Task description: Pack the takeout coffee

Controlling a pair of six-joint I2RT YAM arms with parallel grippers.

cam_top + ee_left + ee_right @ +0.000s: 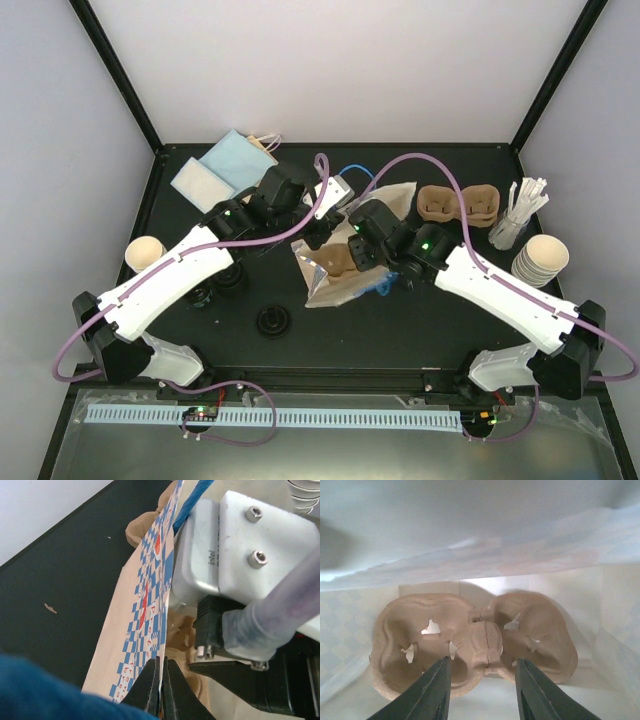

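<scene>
The blue-checked paper bag [345,290] stands upright mid-table, its mouth open upward. My left gripper [317,237] is shut on the bag's upper edge; in the left wrist view its jaws [161,690] pinch the printed paper [145,605]. My right gripper [353,252] reaches into the mouth. In the right wrist view it [481,661] straddles the centre bridge of a brown two-hole cup tray [420,625] inside the bag [470,530], its fingers open above the tray, not gripping it. A single cream cup [145,253] stands at the left and black lids [272,320] lie near the left arm.
A second pulp tray [458,203] sits at the back right beside a holder of white stir sticks [520,215] and a stack of cups [540,258]. Flat pale-blue bags [225,165] lie at the back left. More black lids [228,281] rest under the left arm.
</scene>
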